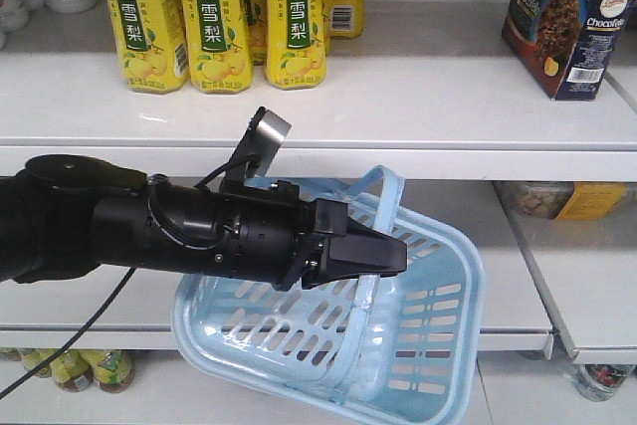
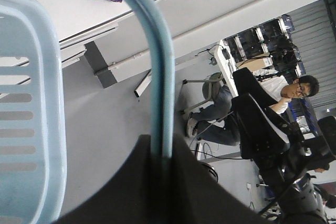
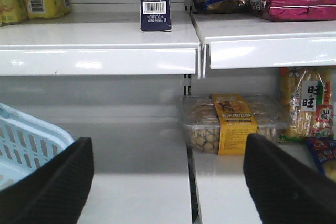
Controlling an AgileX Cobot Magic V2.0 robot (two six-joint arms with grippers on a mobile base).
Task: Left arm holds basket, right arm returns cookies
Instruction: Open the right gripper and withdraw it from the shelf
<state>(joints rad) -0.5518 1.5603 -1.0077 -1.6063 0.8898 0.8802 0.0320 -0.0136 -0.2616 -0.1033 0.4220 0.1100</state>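
Note:
My left gripper (image 1: pixel 390 254) is shut on one thin loop handle of the light blue basket (image 1: pixel 418 345), which hangs tilted in front of the shelves. In the left wrist view the handle (image 2: pixel 164 77) runs straight down between the jaws of the left gripper (image 2: pixel 161 153). The cookies (image 1: pixel 572 32), a dark navy carton, stand upright on the upper shelf at the far right. In the right wrist view the cookies (image 3: pixel 155 1) show their barcode side on that shelf. My right gripper (image 3: pixel 168 182) is open and holds nothing, level with the lower shelf, below the carton.
Tall yellow drink cartons stand on the upper shelf to the left. A clear snack box with a yellow label (image 3: pixel 233 124) lies on the lower shelf, with more packets (image 3: pixel 310 111) to its right. A basket corner (image 3: pixel 26 140) shows at left. A person (image 2: pixel 294 90) sits behind.

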